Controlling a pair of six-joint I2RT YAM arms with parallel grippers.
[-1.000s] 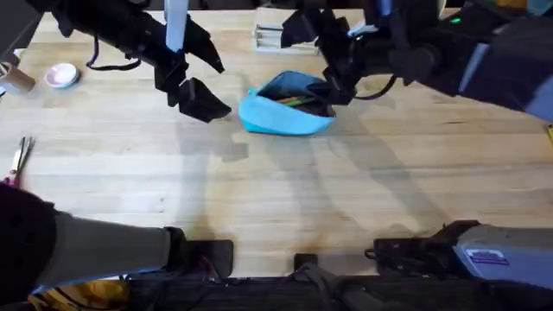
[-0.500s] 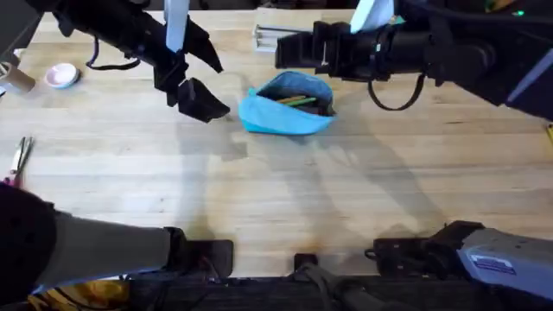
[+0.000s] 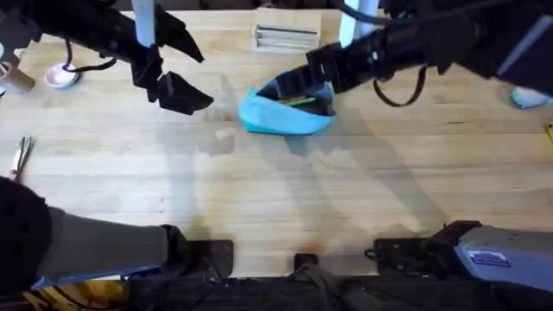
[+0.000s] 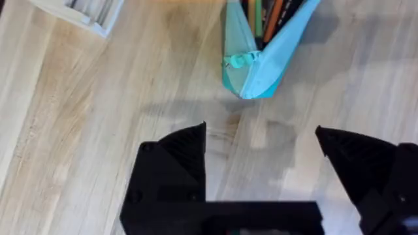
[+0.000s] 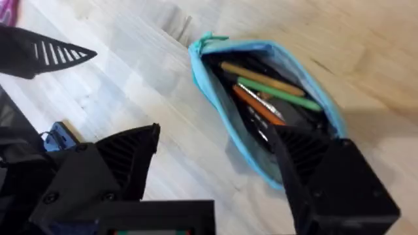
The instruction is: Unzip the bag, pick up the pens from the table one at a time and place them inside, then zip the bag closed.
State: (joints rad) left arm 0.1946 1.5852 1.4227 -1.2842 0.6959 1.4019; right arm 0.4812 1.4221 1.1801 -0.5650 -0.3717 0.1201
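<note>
The left gripper (image 3: 177, 91) hangs open over the table (image 3: 259, 190), well apart from the bag (image 3: 285, 117), which lies at its 3 o'clock. The bag's long axis runs 9 to 3, unzipped, with the pens (image 5: 274, 88) inside. The right gripper (image 3: 289, 86), open, sits just above the bag's far edge and is the nearer one for zipping.

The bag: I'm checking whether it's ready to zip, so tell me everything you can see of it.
The bag is a light blue soft fabric pouch, lying unzipped on the wooden table with its mouth gaping. Inside show a tan pen, a green pen and an orange one against a dark lining. A pale zipper pull sits at one pointed end. The right tool hovers open over it.
</note>
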